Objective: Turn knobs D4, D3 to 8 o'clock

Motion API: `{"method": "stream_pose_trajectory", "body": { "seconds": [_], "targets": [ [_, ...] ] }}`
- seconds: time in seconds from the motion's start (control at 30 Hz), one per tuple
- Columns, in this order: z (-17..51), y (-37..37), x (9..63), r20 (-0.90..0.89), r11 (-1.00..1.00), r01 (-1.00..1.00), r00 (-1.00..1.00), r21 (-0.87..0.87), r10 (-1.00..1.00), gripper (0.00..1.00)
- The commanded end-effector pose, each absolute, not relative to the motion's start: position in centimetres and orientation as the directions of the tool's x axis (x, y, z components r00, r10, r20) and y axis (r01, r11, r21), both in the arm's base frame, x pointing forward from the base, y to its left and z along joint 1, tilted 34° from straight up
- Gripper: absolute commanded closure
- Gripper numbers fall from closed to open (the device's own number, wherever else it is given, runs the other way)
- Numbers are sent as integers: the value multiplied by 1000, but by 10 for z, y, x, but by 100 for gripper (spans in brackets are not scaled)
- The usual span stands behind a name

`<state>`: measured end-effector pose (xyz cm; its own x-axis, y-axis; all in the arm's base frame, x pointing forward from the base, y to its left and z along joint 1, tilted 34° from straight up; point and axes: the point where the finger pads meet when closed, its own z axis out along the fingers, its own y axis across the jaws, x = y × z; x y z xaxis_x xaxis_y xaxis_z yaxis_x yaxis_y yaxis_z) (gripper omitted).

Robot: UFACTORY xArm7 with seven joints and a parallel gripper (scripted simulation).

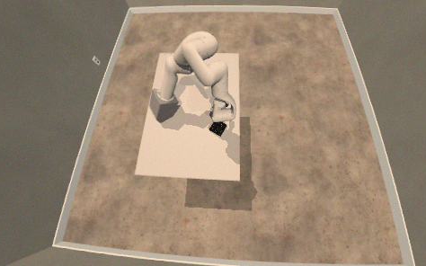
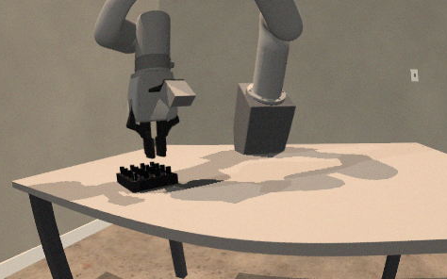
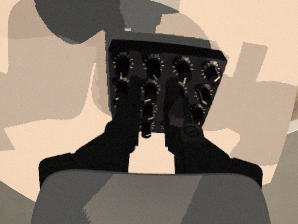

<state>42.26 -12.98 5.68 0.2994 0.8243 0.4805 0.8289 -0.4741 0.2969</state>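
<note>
Your pincer (image 2: 155, 154) hangs just above the knob box (image 2: 147, 177), which stands on its feet near the edge of the counter (image 2: 306, 207). Its fingers are narrowed to a small gap and pinch nothing, probably set to fit one knob. Which knob lies under them, you cannot tell from here.

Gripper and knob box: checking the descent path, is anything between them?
Nothing: in the exterior view only open air separates the gripper from the knob box.
</note>
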Motion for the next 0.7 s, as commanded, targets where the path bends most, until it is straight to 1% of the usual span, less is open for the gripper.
{"method": "stream_pose_trajectory", "body": {
  "seconds": [0.0, 0.67],
  "targets": [
    [54, -130, 425, 479, -475, 828, 300, 299, 825, 81],
    [43, -126, 432, 479, -475, 828, 300, 299, 825, 81]
  ]
}}
